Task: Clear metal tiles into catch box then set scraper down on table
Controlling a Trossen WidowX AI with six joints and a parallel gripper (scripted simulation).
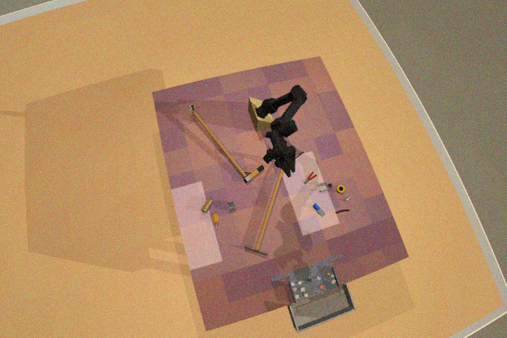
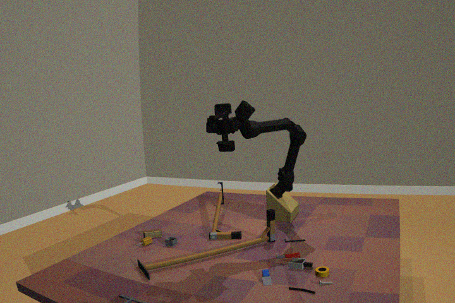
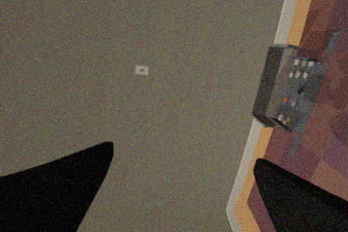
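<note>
My gripper (image 1: 291,174) (image 2: 224,127) (image 3: 185,157) is open and empty, high above the table near the scraper's handle end. The long scraper (image 1: 269,210) (image 2: 206,254) lies on the table, its wide dark blade (image 1: 255,251) (image 2: 143,269) toward the plate side and its black-tipped grip (image 2: 270,216) standing up; the arm hides that grip from above. The steel plate (image 1: 310,287) (image 3: 312,87) carries several small pale tiles (image 1: 302,289) (image 3: 304,75), plus orange, yellow and dark pieces. The grey catch box (image 1: 326,315) (image 3: 266,82) adjoins its far end; I see no tiles in it.
A second long tool (image 1: 218,142) (image 2: 217,214) with a small hooked head lies left of the arm base. Red pliers (image 1: 311,176), yellow tape (image 1: 341,189) (image 2: 322,271) and a blue-and-grey block (image 1: 319,209) lie right of the scraper. A yellow-handled tool (image 1: 215,217) (image 2: 146,241) lies left.
</note>
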